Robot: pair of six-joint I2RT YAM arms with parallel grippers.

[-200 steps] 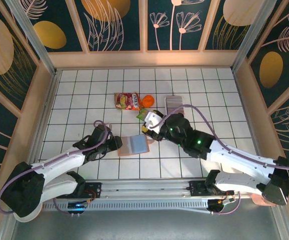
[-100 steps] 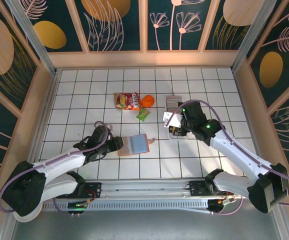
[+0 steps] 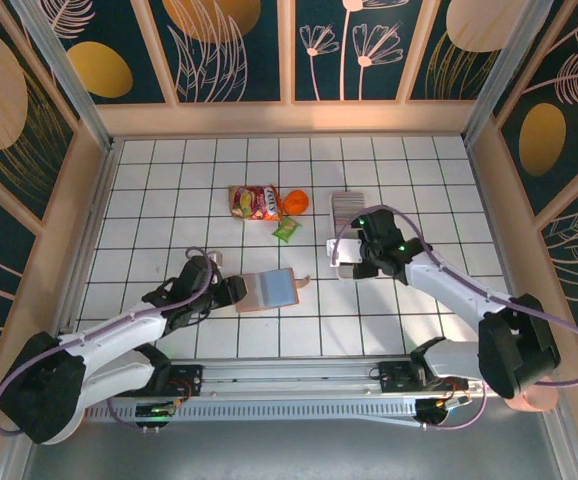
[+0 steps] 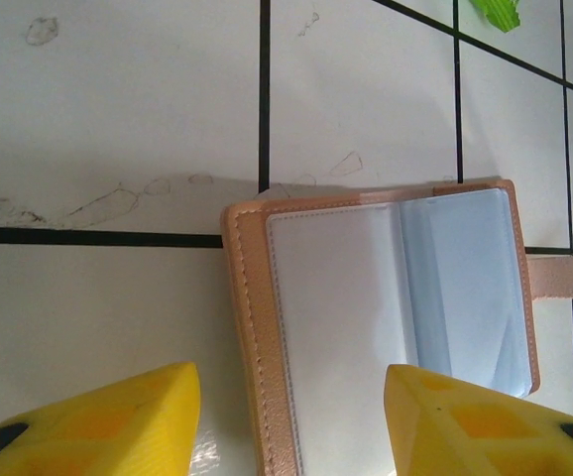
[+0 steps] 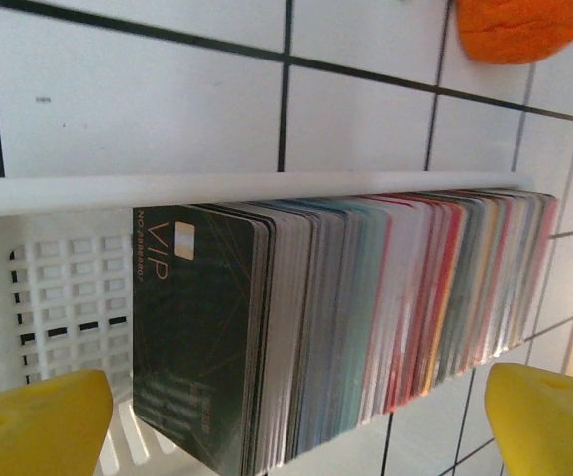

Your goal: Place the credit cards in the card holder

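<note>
Credit cards (image 5: 366, 307) inside wide-spread right gripper (image 5: 296, 416), untouched; left gripper (image 4: 291, 416) parted, seemingly empty.

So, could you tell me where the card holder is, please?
The card holder lies open just left of centre in the top view, beside the left gripper.

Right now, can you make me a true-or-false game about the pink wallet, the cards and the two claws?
1. The card holder lies open on the table. True.
2. The right claw is shut on a card. False: it is open, facing the credit cards.
3. The credit cards stand in a row in a white tray. True.
4. The front card is orange. False: it is dark and marked VIP.
5. The left claw is open. True.
</note>
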